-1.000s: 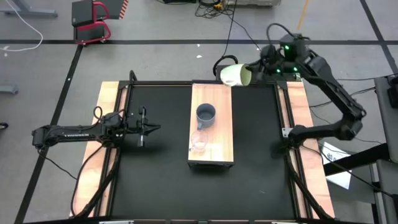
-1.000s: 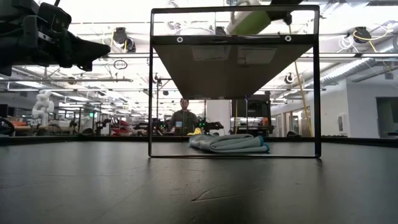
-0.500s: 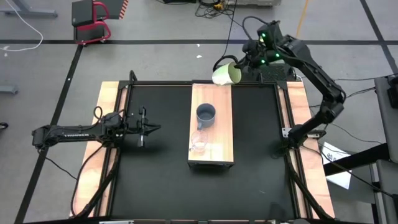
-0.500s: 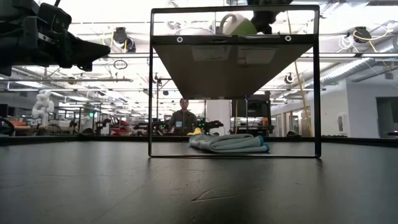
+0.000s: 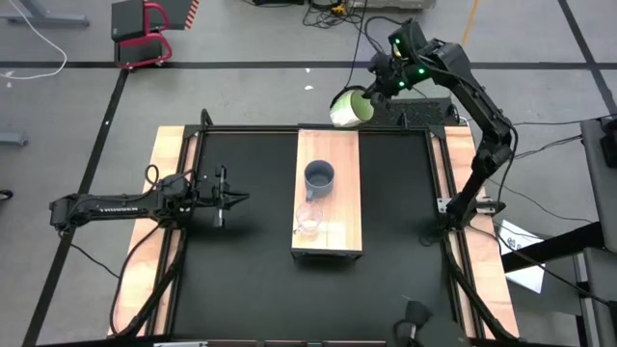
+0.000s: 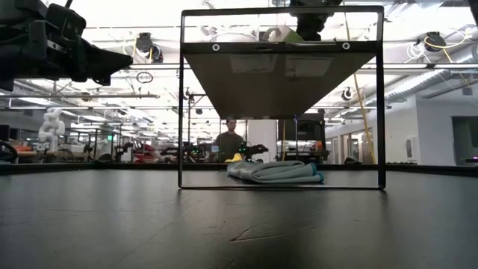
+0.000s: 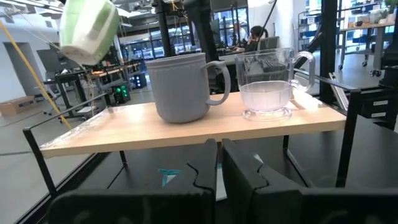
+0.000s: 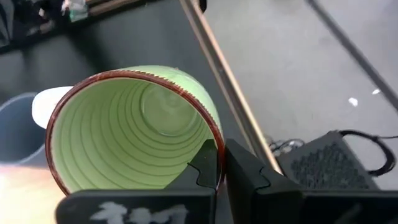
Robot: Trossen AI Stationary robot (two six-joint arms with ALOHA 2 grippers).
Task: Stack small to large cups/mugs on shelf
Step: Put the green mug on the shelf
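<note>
My right gripper (image 5: pixel 371 93) hangs beyond the far end of the shelf (image 5: pixel 328 193), its jaws clamped on the rim of the lime-green mug (image 5: pixel 349 106). The mug is tipped on its side in the air, off the shelf, just past its far right corner. Seen past my right fingers (image 8: pixel 208 163), the mug (image 8: pixel 134 127) shows a ribbed green inside, a thin dark-brown lip and a pale handle on its outer wall.

The shelf is a long, narrow slab of light wood with visible grain, raised on a thin black frame over the black worktop (image 5: pixel 241 280). On it stand the blue-grey mug (image 5: pixel 319 177), matte and round with a loop handle, and nearer, just beside it, the clear glass cup (image 5: pixel 308 220), smooth-walled with a glass handle.

My left gripper (image 5: pixel 233 200) rests low over the worktop, left of the shelf and well apart from it, jaws brought together and holding nothing.
</note>
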